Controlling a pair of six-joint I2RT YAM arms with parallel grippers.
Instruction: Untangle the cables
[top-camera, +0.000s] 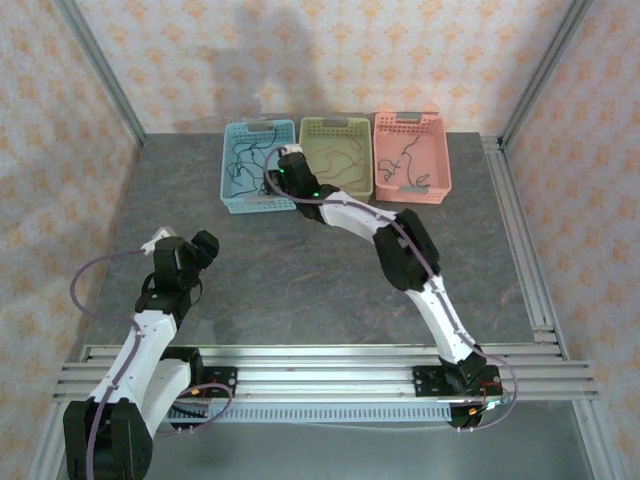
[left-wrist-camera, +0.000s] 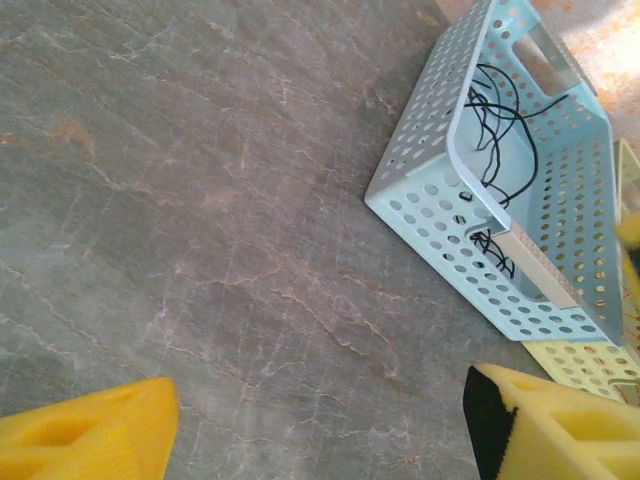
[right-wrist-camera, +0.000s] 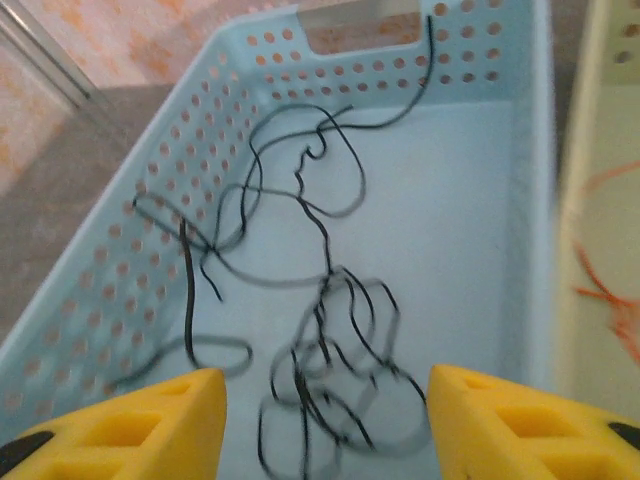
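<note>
Three baskets stand side by side in a row at the far side of the table (top-camera: 330, 280): blue basket (top-camera: 255, 206) on the left, green basket (top-camera: 340, 124) in the middle, pink basket (top-camera: 412, 119) on the right.

Cable locations:
- Black cable (right-wrist-camera: 330, 285): lies in loose, overlapping loops on the floor of the blue basket. One end runs up the far wall beside the handle slot. The loops nearest the wrist camera are blurred.
- Orange cable (top-camera: 345, 160): lies inside the green basket.
- Dark cable (top-camera: 405, 160): lies inside the pink basket.

Right gripper (right-wrist-camera: 325, 420): the right arm reaches across the table, and the gripper sits over the near end of the blue basket, pointing into it. The fingers stand well apart. Nothing is clamped; the black cable lies on the basket floor below and beyond the fingertips.

Left gripper (left-wrist-camera: 320, 400): sits above bare table on the left side, well apart from the baskets. The fingers are spread wide and hold nothing. The near corner of the blue basket lies ahead of it, to the right.
</note>
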